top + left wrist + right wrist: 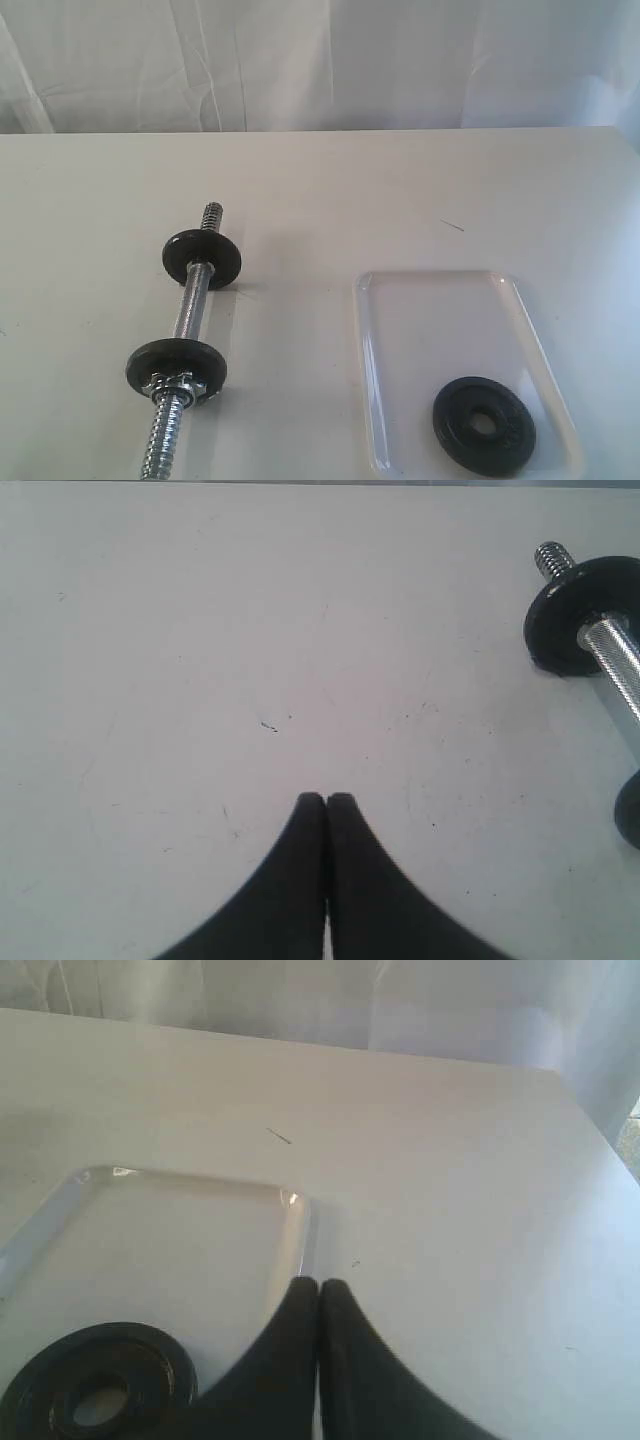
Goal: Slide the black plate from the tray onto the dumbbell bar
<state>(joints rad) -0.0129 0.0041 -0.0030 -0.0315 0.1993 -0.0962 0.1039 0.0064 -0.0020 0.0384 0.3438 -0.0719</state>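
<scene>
Right gripper (pixel 319 1283): dark, smooth, tapering fingers pressed tip to tip with nothing between them; it hangs short of the tray, on the near side.
Left gripper (pixel 326 800): likewise closed and empty, above bare table, with the bar off to one side.
Done: nothing yet, as I judge it. Neither gripper touches a thing.
Left: picking up the plate, carrying it across, lining its hole up with a bar end and sliding it on.
Plate (pixel 484 421): lies flat in the near part of the tray, well apart from the bar. It is a round, dull black disc that looks like cast metal, with a centre hole and a raised ring around it.
Tray (pixel 440 315): shallow, see-through plastic with a low glossy rim and rounded corners. Only the plate lies in it.
Bar (pixel 190 305): bright chrome, roughened along the grip and threaded at both ends. It lies on the table, angled away from me.
Near disc (pixel 176 367): black, already on the bar, with a chrome nut (pixel 170 383) on its outer side and a long bare thread beyond.
Far disc (pixel 202 258): black, with a short thread stub beyond it; I see no nut there.
Table (pixel 400 200): flat, matte and off-white, with faint scuffs.
Curtain (pixel 320 60): white, softly folded cloth behind.
</scene>
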